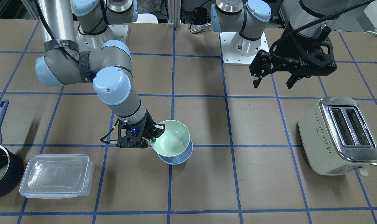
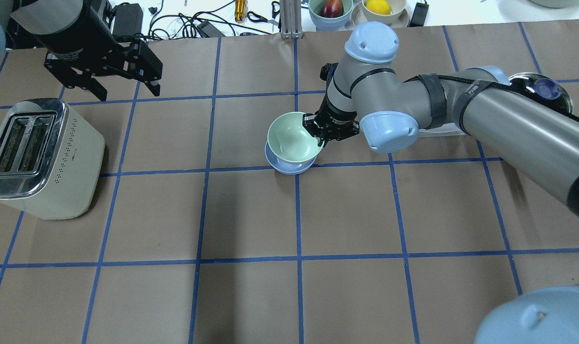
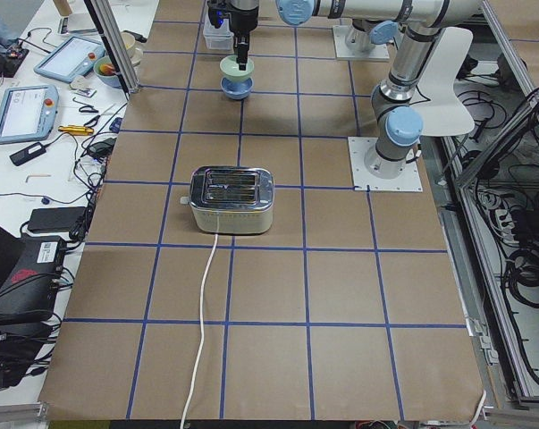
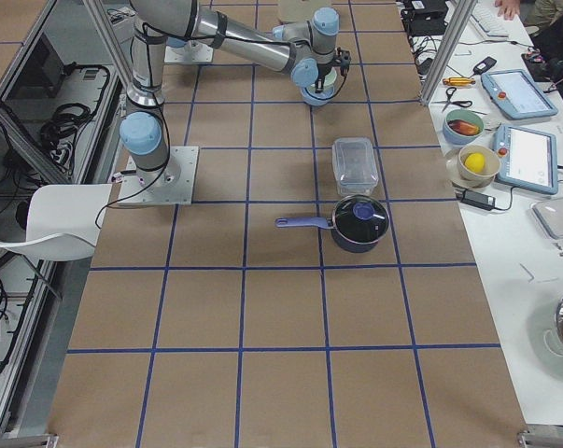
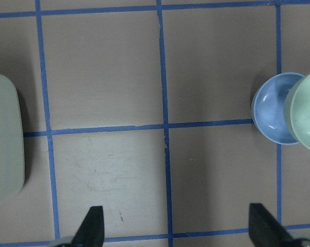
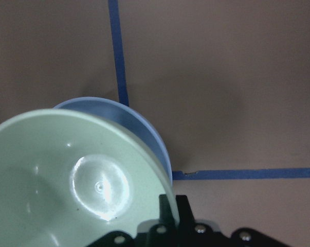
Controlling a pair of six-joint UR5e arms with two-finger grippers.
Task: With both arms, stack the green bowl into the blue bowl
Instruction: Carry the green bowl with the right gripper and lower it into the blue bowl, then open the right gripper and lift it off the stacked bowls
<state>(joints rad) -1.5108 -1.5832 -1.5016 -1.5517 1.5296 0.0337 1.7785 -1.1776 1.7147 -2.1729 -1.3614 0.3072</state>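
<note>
The green bowl [image 1: 171, 138] hangs tilted just above the blue bowl [image 1: 179, 158], which sits on the table near a blue tape crossing. My right gripper [image 1: 155, 130] is shut on the green bowl's rim, one finger inside, one outside. In the overhead view the green bowl [image 2: 293, 138] covers most of the blue bowl [image 2: 282, 166], with the right gripper [image 2: 318, 136] at its right rim. The right wrist view shows the green bowl [image 6: 67, 175] over the blue bowl [image 6: 139, 134]. My left gripper [image 1: 273, 81] is open and empty, high above the table, far from both bowls [image 5: 272, 108].
A cream toaster [image 1: 339, 133] stands on the robot's left side. A clear plastic container [image 1: 56, 175] and a dark navy saucepan [image 1: 0, 168] lie on the robot's right side. Fruit bowls [image 2: 331, 9] sit beyond the table's far edge.
</note>
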